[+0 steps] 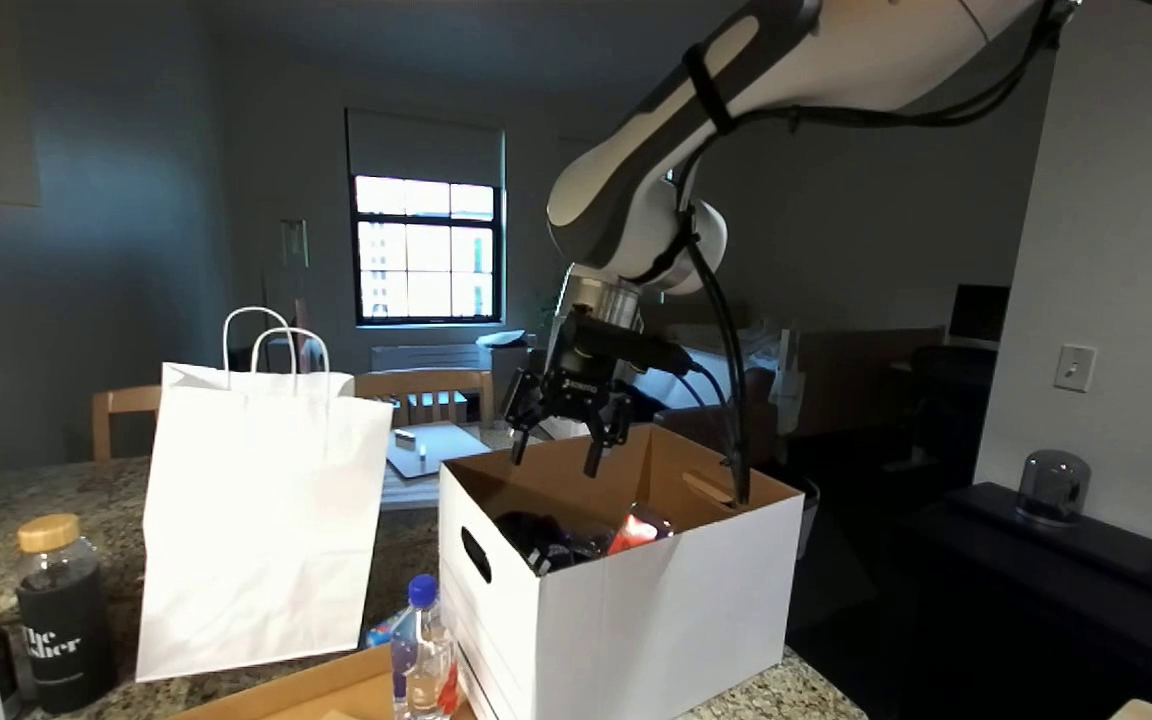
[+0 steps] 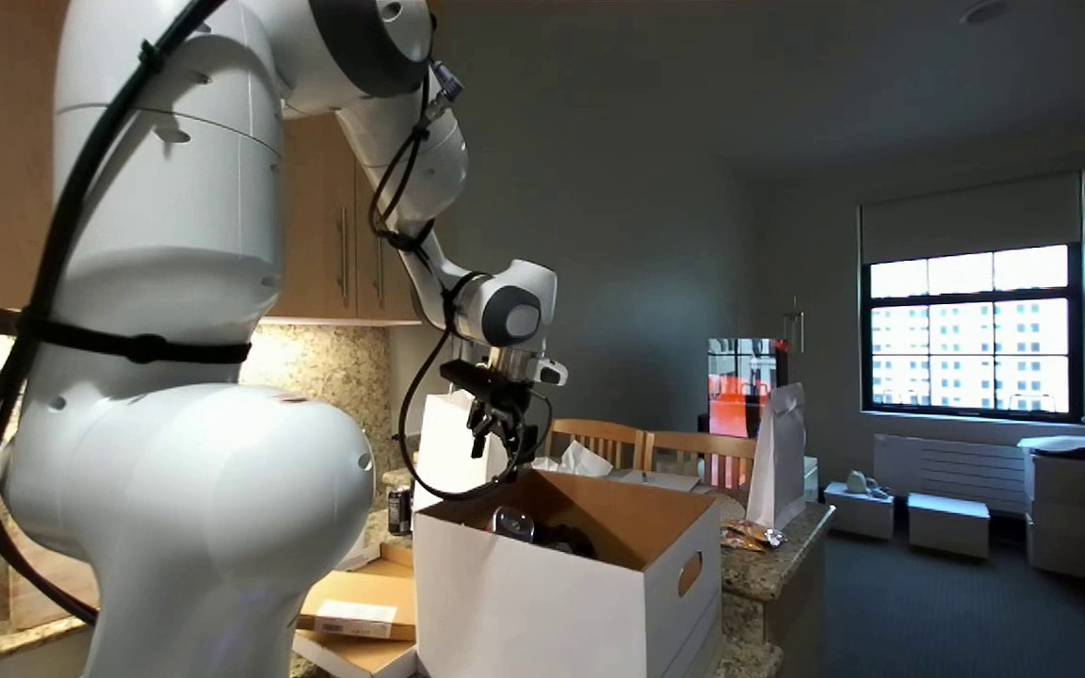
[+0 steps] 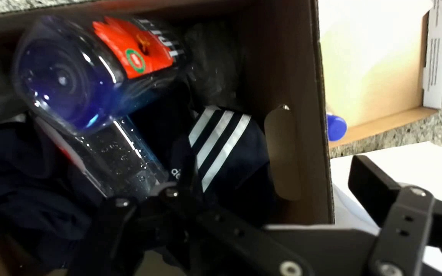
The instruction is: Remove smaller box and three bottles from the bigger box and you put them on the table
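Note:
The bigger box (image 1: 666, 620), a white carton with brown inside, stands uncovered in both exterior views. My gripper (image 1: 556, 453) hangs above its rim; in the wrist view the fingers (image 3: 374, 188) are spread wide with nothing between them. Inside lie two clear bottles: one with a red and black label (image 3: 132, 50) has its bluish base toward the camera, and a second bottle (image 3: 121, 161) lies partly under it. A third bottle (image 1: 423, 640), blue-capped, stands upright outside, beside the carton. A shallow open cardboard box (image 2: 359, 603), seemingly the smaller box, sits on the speckled stone table (image 1: 786, 695).
Dark clothing with white stripes (image 3: 221, 145) fills part of the carton. A white paper bag (image 1: 266, 530) with handles stands close by. Further left is a dark jar (image 1: 61, 620) with a wooden lid. A snack packet (image 2: 752, 535) lies near the counter edge.

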Robot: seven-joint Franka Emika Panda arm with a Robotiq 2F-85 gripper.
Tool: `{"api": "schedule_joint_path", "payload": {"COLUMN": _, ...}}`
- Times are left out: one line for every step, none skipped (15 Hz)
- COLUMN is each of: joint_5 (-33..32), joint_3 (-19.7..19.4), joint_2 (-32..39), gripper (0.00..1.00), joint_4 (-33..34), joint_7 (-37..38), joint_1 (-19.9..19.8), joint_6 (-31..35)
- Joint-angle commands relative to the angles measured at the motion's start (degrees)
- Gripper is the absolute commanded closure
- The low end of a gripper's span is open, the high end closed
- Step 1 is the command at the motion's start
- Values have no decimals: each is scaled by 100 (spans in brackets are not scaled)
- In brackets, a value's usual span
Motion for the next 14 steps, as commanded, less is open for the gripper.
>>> {"api": "schedule_joint_path", "payload": {"joint_5": 62, "joint_3": 66, "joint_2": -46, "gripper": 0, "joint_4": -121, "joint_7": 27, "joint_1": -37, "joint_6": 292}}
{"api": "schedule_joint_path", "payload": {"joint_5": 72, "joint_3": 101, "joint_2": -68, "gripper": 0, "joint_4": -202, "joint_7": 86, "joint_1": -12, "joint_6": 511}}
{"api": "schedule_joint_path", "payload": {"joint_5": 73, "joint_3": 141, "joint_2": -77, "gripper": 0, "joint_4": -237, "joint_7": 142, "joint_1": 12, "joint_6": 611}}
{"api": "schedule_joint_path", "payload": {"joint_5": 73, "joint_3": 169, "joint_2": -80, "gripper": 0, "joint_4": -246, "joint_7": 182, "joint_1": 31, "joint_6": 639}}
{"api": "schedule_joint_path", "payload": {"joint_5": 73, "joint_3": 175, "joint_2": -83, "gripper": 0, "joint_4": -245, "joint_7": 198, "joint_1": 39, "joint_6": 642}}
{"api": "schedule_joint_path", "payload": {"joint_5": 73, "joint_3": 173, "joint_2": -86, "gripper": 0, "joint_4": -245, "joint_7": 199, "joint_1": 39, "joint_6": 642}}
{"api": "schedule_joint_path", "payload": {"joint_5": 73, "joint_3": 172, "joint_2": -88, "gripper": 0, "joint_4": -245, "joint_7": 199, "joint_1": 39, "joint_6": 642}}
{"api": "schedule_joint_path", "payload": {"joint_5": 57, "joint_3": 161, "joint_2": -67, "gripper": 0, "joint_4": -212, "joint_7": 315, "joint_1": 25, "joint_6": 651}}
{"api": "schedule_joint_path", "payload": {"joint_5": 201, "joint_3": 121, "joint_2": -29, "gripper": 0, "joint_4": -122, "joint_7": 179, "joint_1": -11, "joint_6": 500}}
{"api": "schedule_joint_path", "payload": {"joint_5": 383, "joint_3": 102, "joint_2": 0, "gripper": 0, "joint_4": -41, "joint_7": -101, "joint_1": -25, "joint_6": 279}}
{"api": "schedule_joint_path", "payload": {"joint_5": 440, "joint_3": 96, "joint_2": 32, "gripper": 0, "joint_4": 36, "joint_7": -281, "joint_1": -34, "joint_6": 133}}
{"api": "schedule_joint_path", "payload": {"joint_5": 410, "joint_3": 93, "joint_2": 50, "gripper": 0, "joint_4": 80, "joint_7": -309, "joint_1": -47, "joint_6": 64}}
{"api": "schedule_joint_path", "payload": {"joint_5": 310, "joint_3": 93, "joint_2": 79, "gripper": 0, "joint_4": 163, "joint_7": -338, "joint_1": -55, "joint_6": -35}}
{"api": "schedule_joint_path", "payload": {"joint_5": 259, "joint_3": 88, "joint_2": 96, "gripper": 0, "joint_4": 221, "joint_7": -377, "joint_1": -60, "joint_6": -88}}
